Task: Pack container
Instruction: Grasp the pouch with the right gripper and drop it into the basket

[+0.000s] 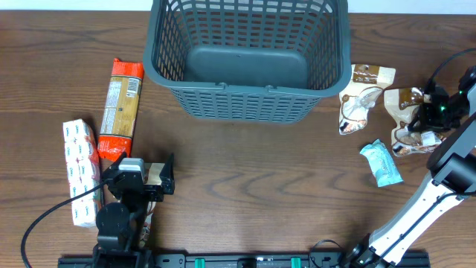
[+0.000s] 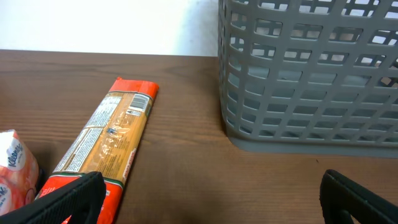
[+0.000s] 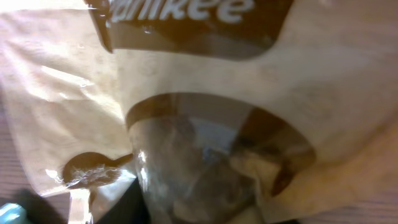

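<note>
The container (image 1: pixel 245 100), a big dark grey slatted basket, stands empty at the top centre; its wall (image 2: pixel 311 93) fills the right of the left wrist view. At the right edge my right gripper (image 1: pixel 420 119) is down on a beige-and-brown snack pouch (image 1: pixel 405 104). That pouch (image 3: pixel 205 124) fills the right wrist view and bulges between the jaws of the right gripper (image 3: pixel 205 211), with one dark finger (image 3: pixel 134 211) against it. My left gripper (image 1: pixel 141 177) sits near the front left, open (image 2: pixel 205 199), with nothing between its fingers.
A long orange packet (image 1: pixel 120 112) (image 2: pixel 109 140) lies left of the basket. A white-and-pink tissue pack (image 1: pixel 80 171) lies further left. A second beige pouch (image 1: pixel 361 97) and a small blue packet (image 1: pixel 381 162) lie right of the basket.
</note>
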Robot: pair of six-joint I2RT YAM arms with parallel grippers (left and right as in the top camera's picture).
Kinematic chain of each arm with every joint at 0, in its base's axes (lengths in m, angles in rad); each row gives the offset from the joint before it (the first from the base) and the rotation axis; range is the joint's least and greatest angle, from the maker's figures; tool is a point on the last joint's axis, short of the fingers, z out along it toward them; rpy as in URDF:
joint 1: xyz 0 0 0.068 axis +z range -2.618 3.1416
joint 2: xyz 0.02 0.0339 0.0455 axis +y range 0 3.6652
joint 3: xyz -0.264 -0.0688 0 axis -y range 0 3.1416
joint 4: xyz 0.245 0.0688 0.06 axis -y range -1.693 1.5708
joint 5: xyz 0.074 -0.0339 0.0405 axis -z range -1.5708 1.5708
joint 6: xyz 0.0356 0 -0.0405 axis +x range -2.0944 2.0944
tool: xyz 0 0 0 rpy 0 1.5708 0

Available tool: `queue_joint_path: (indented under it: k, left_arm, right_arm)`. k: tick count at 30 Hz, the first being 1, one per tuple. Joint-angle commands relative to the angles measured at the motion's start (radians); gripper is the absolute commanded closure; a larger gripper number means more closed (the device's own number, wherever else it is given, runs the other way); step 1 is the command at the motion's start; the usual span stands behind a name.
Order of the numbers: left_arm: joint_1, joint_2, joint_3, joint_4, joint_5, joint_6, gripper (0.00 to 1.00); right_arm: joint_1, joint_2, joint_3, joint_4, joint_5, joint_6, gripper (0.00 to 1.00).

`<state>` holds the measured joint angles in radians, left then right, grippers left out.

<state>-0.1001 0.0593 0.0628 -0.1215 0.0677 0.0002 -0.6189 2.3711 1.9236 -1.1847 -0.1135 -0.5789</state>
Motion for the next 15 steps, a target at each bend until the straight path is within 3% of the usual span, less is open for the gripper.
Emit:
queue_joint_path:
  k: [1,3,5,15]
  left_arm:
    - [-0.002,0.004,-0.026,-0.011,-0.008,0.003,0.01]
    - [-0.002,0.004,-0.026,-0.011,-0.008,0.003,0.01]
    - [-0.002,0.004,-0.026,-0.011,-0.008,0.002,0.01]
    - [-0.002,0.004,-0.026,-0.011,-0.008,0.003,0.02]
  right_arm:
    - [0.005,0.031,0.004,0.006,-0.026,0.025,0.86]
    - [0.005,0.031,0.004,0.006,-0.026,0.025,0.96]
    - [0.005,0.031,0.004,0.006,-0.026,0.039,0.99]
    - [0.005,0.007,0.021,-0.020,-0.051,0.123,0.99]
